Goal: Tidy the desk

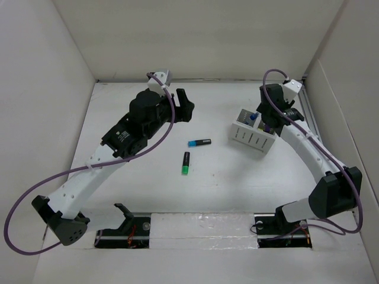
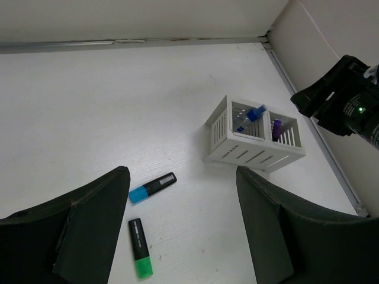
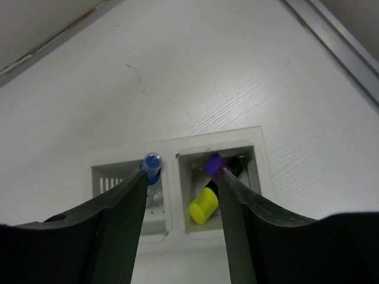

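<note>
- Desk (image 1: 207, 198): the broad white top lies beneath both pincers. The loose items sit in the stretch between them.
- Right pincer (image 1: 262, 121) hangs straight above the pen holder (image 1: 251, 137), jaws apart and clamped on nothing. I judge it stands there because the holder is where the pens belong.
- Left pincer (image 1: 185, 106) hovers well apart from the holder, jaws wide and empty. It is tilted toward the two loose highlighters, probably to line up a pick.
- The holder is white, slotted and has two compartments. It sits directly under the right pincer, skewed to the desk edge.
- Blue-capped highlighter (image 2: 153, 187) lies on the desk ahead of the left pincer, with the green-capped highlighter (image 2: 140, 248) just beside it, not touching.
- The right wrist view looks most closely down into the compartments.
  - A blue pen (image 3: 152, 161) stands in the one by the finger on that view's left.
  - A purple-capped marker (image 3: 214, 163) and a yellow-capped marker (image 3: 203, 206) share the other.
- The left wrist view shows the blue and purple tips but not the yellow cap. Only that view and the top view show the highlighters.
</note>
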{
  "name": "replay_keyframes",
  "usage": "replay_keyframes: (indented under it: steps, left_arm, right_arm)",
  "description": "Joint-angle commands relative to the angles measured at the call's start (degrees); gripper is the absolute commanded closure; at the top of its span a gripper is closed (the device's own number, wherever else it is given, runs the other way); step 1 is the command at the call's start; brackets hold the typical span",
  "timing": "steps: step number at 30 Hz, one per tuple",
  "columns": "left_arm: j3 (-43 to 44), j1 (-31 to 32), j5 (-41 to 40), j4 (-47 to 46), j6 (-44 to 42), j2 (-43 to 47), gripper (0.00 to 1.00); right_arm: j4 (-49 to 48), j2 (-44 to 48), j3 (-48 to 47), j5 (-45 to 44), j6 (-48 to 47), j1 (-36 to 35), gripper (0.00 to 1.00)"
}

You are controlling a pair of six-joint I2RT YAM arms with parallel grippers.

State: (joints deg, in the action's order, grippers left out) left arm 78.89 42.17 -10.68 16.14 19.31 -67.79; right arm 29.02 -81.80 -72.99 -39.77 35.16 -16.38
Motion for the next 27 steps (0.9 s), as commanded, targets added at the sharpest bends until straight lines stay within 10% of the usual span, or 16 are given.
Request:
replay_keyframes:
  steps: [1,8,13,16,23,27]
  left_arm:
    - [3.46,0.1,-1.54,-0.94,-0.85,0.38,0.31]
    - [6.62,0.1,-6.01,-0.15,-3.22,0.73,0.31]
    - [9.25,0.1,-6.55,0.38,-2.96,1.52,0.31]
    - [11.1,0.1,-6.28,0.65,-2.0,2.31,0.31]
    - [11.73,0.1,-7.42,2.75,0.2,6.87,0.3]
    - [9.19,0.1,-7.87,3.46,0.46,8.99,0.29]
  right_arm:
    - [0.52,3.13,-0.92,3.29,0.0,-2.6,0.44]
    - [-0.63,3.58,-0.31,12.34,0.96,-14.45,0.93]
    - [-3.26,-0.02,-1.36,16.9,2.2,-25.7,0.97]
    - [-4.05,-4.5,-2.76,18.75,2.72,-30.35,0.89]
    - [-1.51,-17.58,-10.32,22.44,2.54,-35.03,0.34]
    - [-0.37,-21.81,-12.78,23.77,3.51,-35.03,0.3]
